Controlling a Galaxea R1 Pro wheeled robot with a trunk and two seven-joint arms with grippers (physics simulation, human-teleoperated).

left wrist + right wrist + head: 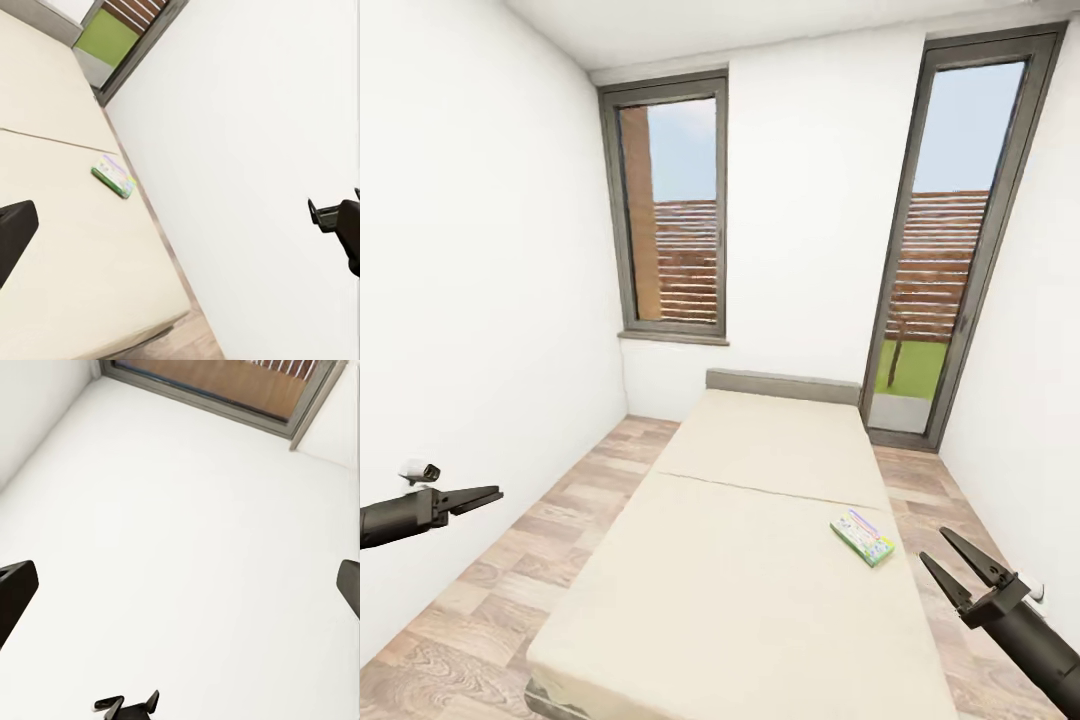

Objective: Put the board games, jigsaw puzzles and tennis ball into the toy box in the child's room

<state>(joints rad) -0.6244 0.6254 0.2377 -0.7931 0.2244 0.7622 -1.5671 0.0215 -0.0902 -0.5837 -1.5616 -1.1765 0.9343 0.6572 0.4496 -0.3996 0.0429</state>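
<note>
White-walled room: one bed (740, 560), one board game (862, 537) on it; both arms' fingers spread, empty.

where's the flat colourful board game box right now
In the head view the flat colourful board game box lies on the cream mattress of the bed, near its right edge, just ahead of the right gripper.

Wide cream bed (760, 560) on plank floor (510, 590), one green-edged board game (862, 537) flat near its right edge
</note>
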